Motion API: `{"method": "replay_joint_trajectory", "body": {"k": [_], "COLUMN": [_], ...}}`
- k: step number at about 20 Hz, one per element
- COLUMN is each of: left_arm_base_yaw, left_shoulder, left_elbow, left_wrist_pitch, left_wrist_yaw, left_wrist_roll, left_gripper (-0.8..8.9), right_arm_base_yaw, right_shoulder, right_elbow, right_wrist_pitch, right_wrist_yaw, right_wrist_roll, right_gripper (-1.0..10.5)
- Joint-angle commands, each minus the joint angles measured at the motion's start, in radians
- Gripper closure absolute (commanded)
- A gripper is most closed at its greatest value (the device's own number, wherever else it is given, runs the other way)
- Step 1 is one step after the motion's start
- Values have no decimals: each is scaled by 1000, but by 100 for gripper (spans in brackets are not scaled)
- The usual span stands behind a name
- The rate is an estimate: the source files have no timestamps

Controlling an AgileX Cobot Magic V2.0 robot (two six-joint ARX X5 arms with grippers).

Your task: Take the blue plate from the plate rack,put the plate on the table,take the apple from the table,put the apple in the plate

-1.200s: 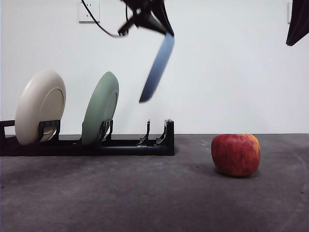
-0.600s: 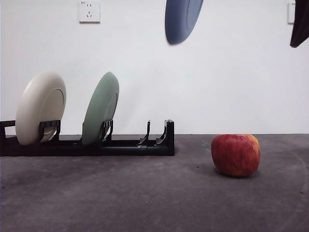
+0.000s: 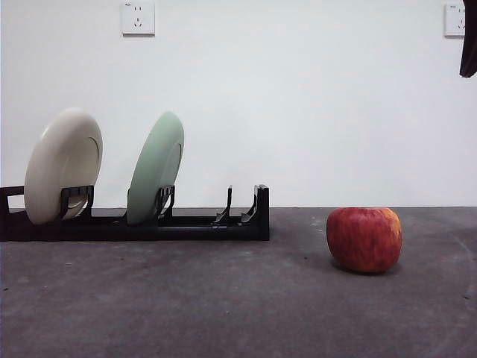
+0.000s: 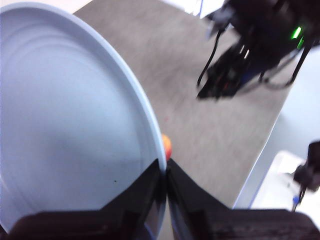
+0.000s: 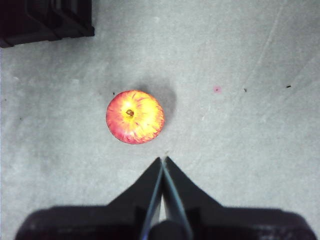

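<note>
The blue plate (image 4: 70, 120) fills the left wrist view, held high above the table. My left gripper (image 4: 165, 167) is shut on its rim; both are above the front view's frame. A sliver of the apple (image 4: 167, 146) peeks past the plate's rim far below. The red apple (image 3: 364, 239) rests on the dark grey table (image 3: 223, 298) to the right of the black plate rack (image 3: 209, 222). My right gripper (image 5: 163, 161) is shut and empty, high above the apple (image 5: 135, 116); it shows as a dark tip at the front view's top right (image 3: 469, 52).
The rack holds a cream plate (image 3: 63, 165) and a pale green plate (image 3: 155, 168); its right slots stand empty. The rack's end shows in the right wrist view (image 5: 45, 20). A white wall stands behind. The other arm (image 4: 255, 45) shows in the left wrist view.
The blue plate has gone up and out of the top of the front view, carried by my left gripper. The apple, rack and other plates have not moved.
</note>
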Motion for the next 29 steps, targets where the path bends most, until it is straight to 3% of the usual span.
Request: {"method": "replay_joint_trajectory", "body": {"k": [1, 4, 6, 11, 14, 21, 29], "left_arm_base_yaw": [-13, -50, -92, -164, -186, -197, -197], "left_shoulder": [-58, -126, -133, -54, -8, 199, 372], "left_elbow": [-148, -342, -465, -715, -848, -890, -890], "left_wrist_pitch": [2, 2, 2, 18, 241, 368, 389], "left_wrist_yaw": [-69, -119, -207, -303, -261, -277, -275], "left_wrist_roll": [-15, -23, -22, 6, 60, 122, 105], "left_gripper": [821, 820, 820, 820, 821, 821, 812], "right_arm_base_yaw": [1, 2, 2, 2, 2, 2, 2], "right_shoulder": [0, 0, 0, 0, 0, 0, 0], "right_elbow": [5, 5, 5, 5, 5, 5, 5], "right_wrist_pitch": [4, 2, 2, 5, 4, 4, 3], "right_wrist_yaw": [0, 0, 0, 0, 0, 0, 0], "right_wrist_roll": [-3, -3, -3, -3, -3, -3, -3], "right_gripper": [946, 946, 946, 946, 946, 946, 946]}}
